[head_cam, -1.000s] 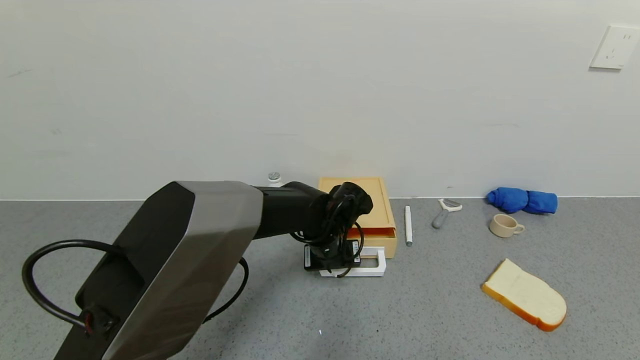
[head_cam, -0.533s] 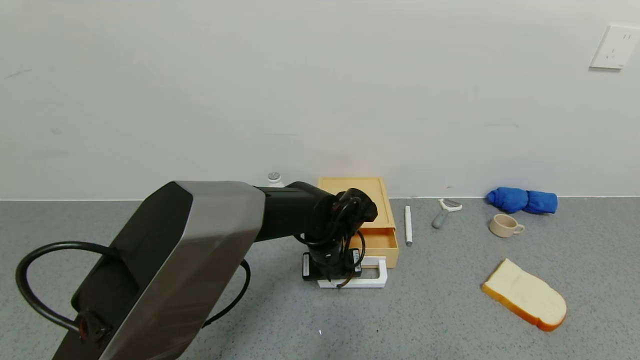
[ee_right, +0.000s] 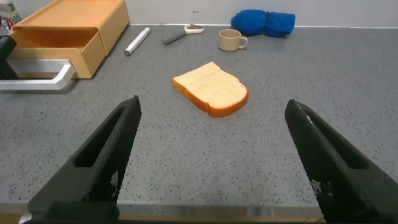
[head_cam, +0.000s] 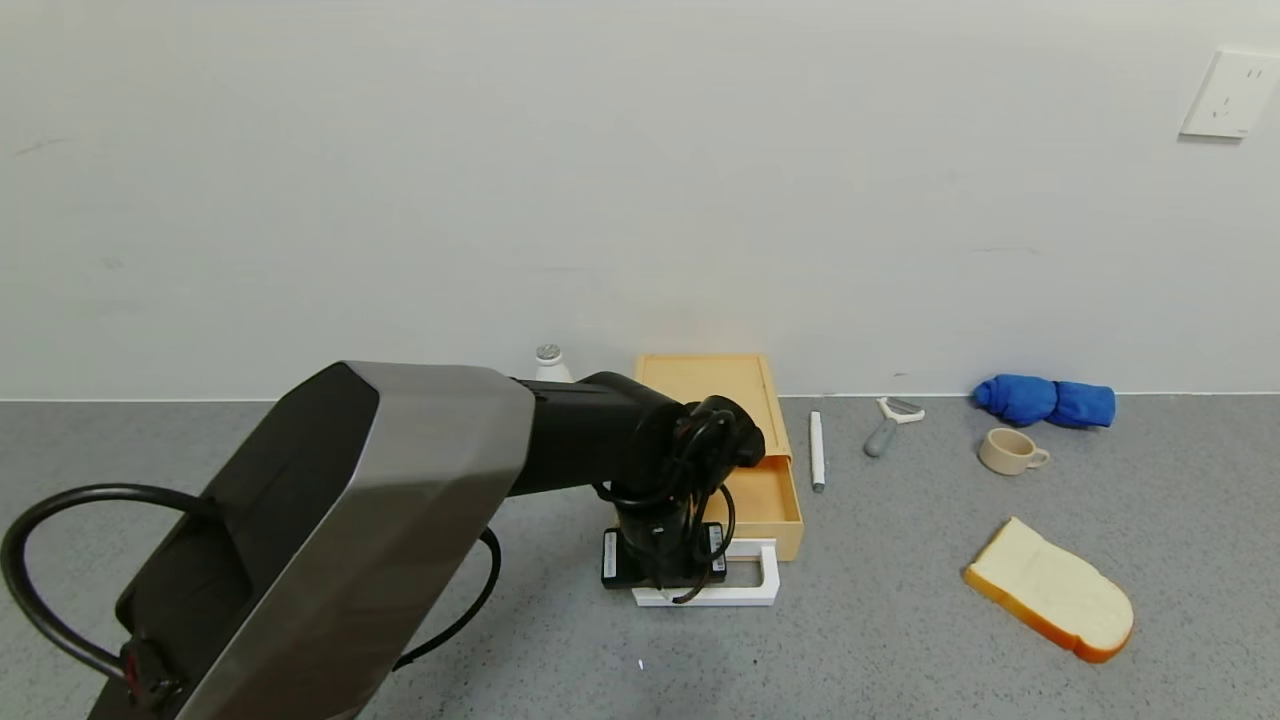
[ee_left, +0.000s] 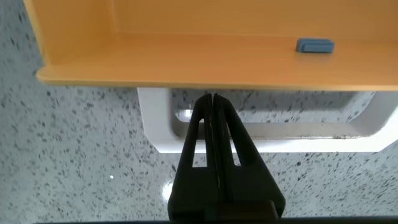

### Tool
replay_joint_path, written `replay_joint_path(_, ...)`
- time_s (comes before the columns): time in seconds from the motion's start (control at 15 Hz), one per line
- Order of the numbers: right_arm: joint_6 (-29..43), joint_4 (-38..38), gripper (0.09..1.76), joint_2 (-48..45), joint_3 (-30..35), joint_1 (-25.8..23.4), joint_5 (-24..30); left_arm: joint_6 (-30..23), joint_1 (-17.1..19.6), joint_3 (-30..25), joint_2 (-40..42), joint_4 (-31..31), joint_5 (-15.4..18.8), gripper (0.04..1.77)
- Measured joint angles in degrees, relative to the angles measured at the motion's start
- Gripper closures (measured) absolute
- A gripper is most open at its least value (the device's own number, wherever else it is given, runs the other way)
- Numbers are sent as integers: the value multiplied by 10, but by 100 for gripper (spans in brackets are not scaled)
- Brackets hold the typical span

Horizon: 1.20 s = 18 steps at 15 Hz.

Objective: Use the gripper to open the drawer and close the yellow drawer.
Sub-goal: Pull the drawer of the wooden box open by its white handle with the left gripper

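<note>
The pale-yellow drawer box (head_cam: pixel 705 375) stands against the back wall. Its shallow tray (head_cam: pixel 765 495) is slid partly out towards me, with a small blue piece (ee_left: pixel 314 45) lying inside. The white loop handle (head_cam: pixel 765 580) is at the tray's front. My left gripper (head_cam: pixel 665 585) points down at the handle's left part. In the left wrist view the left gripper (ee_left: pixel 211 96) is shut, fingers pressed together, tips inside the handle loop (ee_left: pixel 155 118). My right gripper (ee_right: pixel 213 104) is open and empty, well above the table, far from the drawer (ee_right: pixel 81 18).
Right of the drawer lie a white pen (head_cam: pixel 817 450), a peeler (head_cam: pixel 888 425), a beige cup (head_cam: pixel 1008 450) and a blue cloth (head_cam: pixel 1045 400). A bread slice (head_cam: pixel 1050 590) lies front right. A small white bottle (head_cam: pixel 548 362) stands behind the left arm.
My left gripper has moved back towards me with the handle, and the tray has slid further out of the box. The right arm has not moved.
</note>
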<state>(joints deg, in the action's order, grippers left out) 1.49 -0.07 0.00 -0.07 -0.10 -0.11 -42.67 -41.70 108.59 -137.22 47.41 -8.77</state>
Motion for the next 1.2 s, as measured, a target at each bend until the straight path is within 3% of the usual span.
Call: replay_joint_path(1.2,0,0,15,0,0,0,0,-70,-51,-98,41,12,21,170)
